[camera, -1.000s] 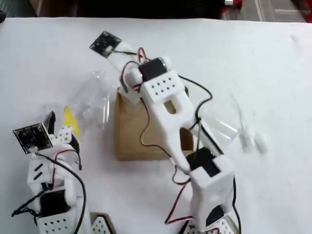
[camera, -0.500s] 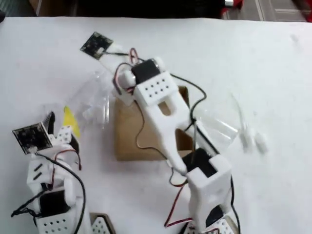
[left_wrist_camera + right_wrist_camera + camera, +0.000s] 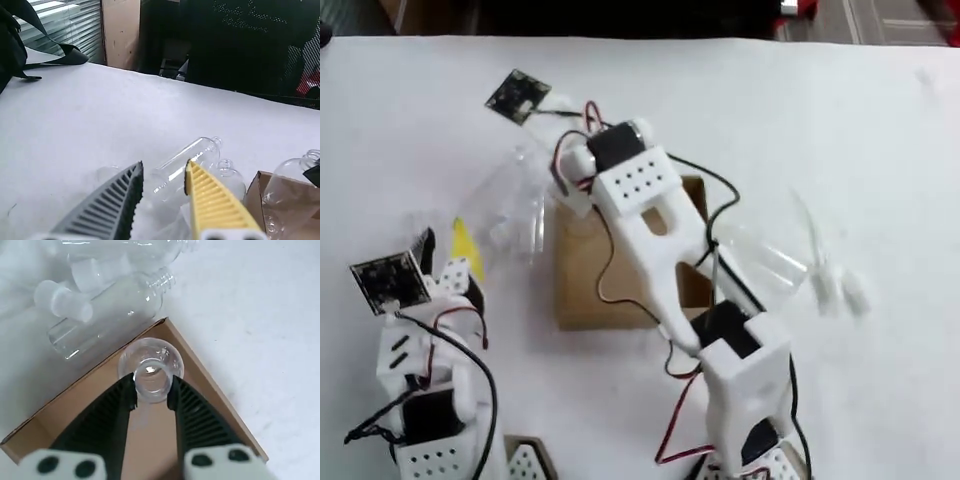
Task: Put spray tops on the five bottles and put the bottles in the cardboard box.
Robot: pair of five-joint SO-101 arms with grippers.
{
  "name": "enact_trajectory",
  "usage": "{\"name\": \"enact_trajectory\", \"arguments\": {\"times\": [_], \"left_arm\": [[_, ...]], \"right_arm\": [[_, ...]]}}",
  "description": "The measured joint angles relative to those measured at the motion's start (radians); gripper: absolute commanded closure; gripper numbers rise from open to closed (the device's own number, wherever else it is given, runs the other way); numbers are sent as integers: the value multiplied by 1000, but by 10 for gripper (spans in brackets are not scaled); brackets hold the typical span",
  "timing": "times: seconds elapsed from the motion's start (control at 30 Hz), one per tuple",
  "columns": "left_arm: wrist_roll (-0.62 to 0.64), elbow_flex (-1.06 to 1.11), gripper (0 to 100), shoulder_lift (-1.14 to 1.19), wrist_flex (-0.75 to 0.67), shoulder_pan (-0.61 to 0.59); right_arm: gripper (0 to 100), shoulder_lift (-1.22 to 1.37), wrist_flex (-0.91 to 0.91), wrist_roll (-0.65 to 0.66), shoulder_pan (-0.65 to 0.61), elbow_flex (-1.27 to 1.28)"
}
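My right gripper [image 3: 150, 390] is shut on the neck of a clear bottle [image 3: 150, 352]. The bottle stands upright just inside a corner of the cardboard box [image 3: 212, 387]. In the high view the right arm [image 3: 640, 190] stretches across the box [image 3: 580, 275]. Beyond that corner several clear bottles [image 3: 115, 305] lie on the table, a transparent cluster [image 3: 510, 205] left of the box. My left gripper [image 3: 162, 182], with one grey and one yellow finger, is open and holds nothing. It points at the lying bottles [image 3: 185, 157] from near the front left [image 3: 442, 250].
Another clear bottle [image 3: 760, 262] lies right of the box, with white spray tops [image 3: 835, 285] further right. Two frosted cylindrical pieces [image 3: 62, 302] rest against the lying bottles. Black straps [image 3: 30, 50] lie at the table's far side. White table surface is open at the back.
The right arm's wrist has shifted a little to the left over the box's far left corner. The left arm has barely moved.
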Motion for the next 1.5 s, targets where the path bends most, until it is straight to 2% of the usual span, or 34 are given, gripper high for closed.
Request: {"name": "enact_trajectory", "arguments": {"times": [0.6,0.67,0.83,1.13,1.3,1.5], "left_arm": [[0,0,866,0,0,0],[0,0,866,0,0,0],[0,0,866,0,0,0],[0,0,866,0,0,0],[0,0,866,0,0,0],[-3,0,866,0,0,0]], "right_arm": [[979,8,0,0,0,-11],[950,8,0,0,0,-11],[804,8,0,-2,0,-11],[803,11,0,2,-3,-11],[719,11,0,2,-3,-11],[717,-26,9,2,-3,-9]]}}
